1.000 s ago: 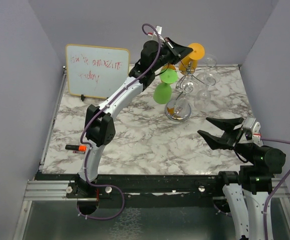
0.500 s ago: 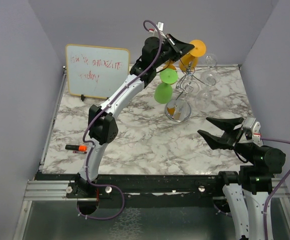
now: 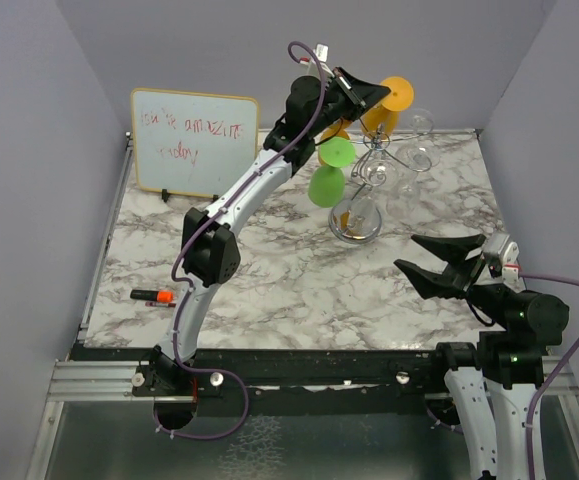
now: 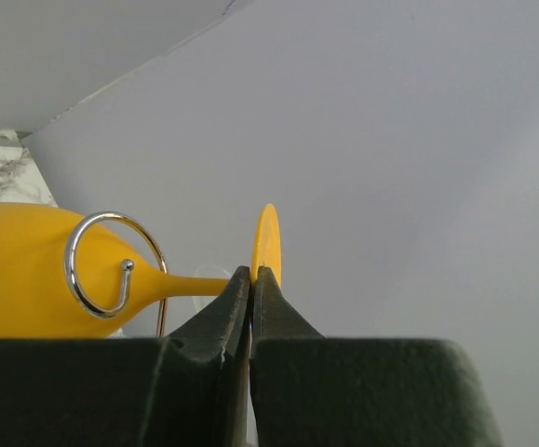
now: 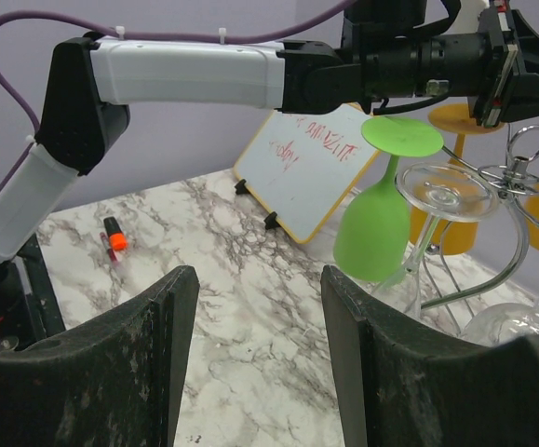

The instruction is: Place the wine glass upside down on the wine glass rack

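My left gripper (image 3: 377, 92) is high over the back of the table, shut on the foot of an orange-yellow wine glass (image 3: 397, 93). In the left wrist view the thin foot disc (image 4: 267, 240) is pinched at the fingertips (image 4: 241, 284). Its stem runs left to the bowl (image 4: 18, 275), where a spiral-tipped arm of the wine glass rack (image 4: 111, 265) crosses it. I cannot tell whether the glass rests on that arm. The rack's chrome base (image 3: 356, 228) stands back right. My right gripper (image 3: 439, 262) hovers open and empty near the front right.
A green glass (image 3: 326, 185) and clear glasses (image 3: 419, 150) hang upside down on the rack. A whiteboard (image 3: 194, 142) leans at the back left. An orange marker (image 3: 154, 296) lies near the front left edge. Grey walls close in three sides.
The left arm has shifted a little up and to the right, carrying the orange-yellow glass by its foot. The right arm has not moved.
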You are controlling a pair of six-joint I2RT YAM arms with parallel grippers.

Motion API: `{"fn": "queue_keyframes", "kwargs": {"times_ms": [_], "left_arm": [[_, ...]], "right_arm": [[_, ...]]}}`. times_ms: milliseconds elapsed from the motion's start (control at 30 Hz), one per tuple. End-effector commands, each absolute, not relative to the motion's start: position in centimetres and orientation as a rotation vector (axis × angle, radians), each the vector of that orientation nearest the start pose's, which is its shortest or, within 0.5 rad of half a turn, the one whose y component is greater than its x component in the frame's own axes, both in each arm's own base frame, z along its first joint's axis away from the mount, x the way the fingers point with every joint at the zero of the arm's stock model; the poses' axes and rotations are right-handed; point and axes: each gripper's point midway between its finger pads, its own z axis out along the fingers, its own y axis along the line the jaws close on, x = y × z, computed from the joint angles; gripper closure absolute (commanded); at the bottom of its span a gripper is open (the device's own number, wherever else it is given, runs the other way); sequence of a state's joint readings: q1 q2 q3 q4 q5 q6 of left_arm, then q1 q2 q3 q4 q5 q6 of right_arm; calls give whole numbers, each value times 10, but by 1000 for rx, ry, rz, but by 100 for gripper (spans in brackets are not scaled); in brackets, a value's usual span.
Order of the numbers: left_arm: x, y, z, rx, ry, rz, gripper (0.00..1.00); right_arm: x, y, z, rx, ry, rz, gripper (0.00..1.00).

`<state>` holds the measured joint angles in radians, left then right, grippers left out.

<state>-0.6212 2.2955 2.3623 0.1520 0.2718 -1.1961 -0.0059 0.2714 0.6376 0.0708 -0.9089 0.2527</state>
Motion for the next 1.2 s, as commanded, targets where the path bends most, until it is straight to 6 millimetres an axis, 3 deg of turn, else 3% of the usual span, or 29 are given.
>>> {"fn": "queue_keyframes", "kwargs": {"times_ms": [0,600,1167], "left_arm": [[490,-456,446,-156,1472,-1679,100],[501,-452,444,-237,1445,-1505,100],[513,-451,430,-305,1484,-1448,100]], "right_arm": [[146,142,367,-667,1155,703,39],[145,141,371,-665,1150,690,39],[144,141,372,-662,1148,682,39]]}}
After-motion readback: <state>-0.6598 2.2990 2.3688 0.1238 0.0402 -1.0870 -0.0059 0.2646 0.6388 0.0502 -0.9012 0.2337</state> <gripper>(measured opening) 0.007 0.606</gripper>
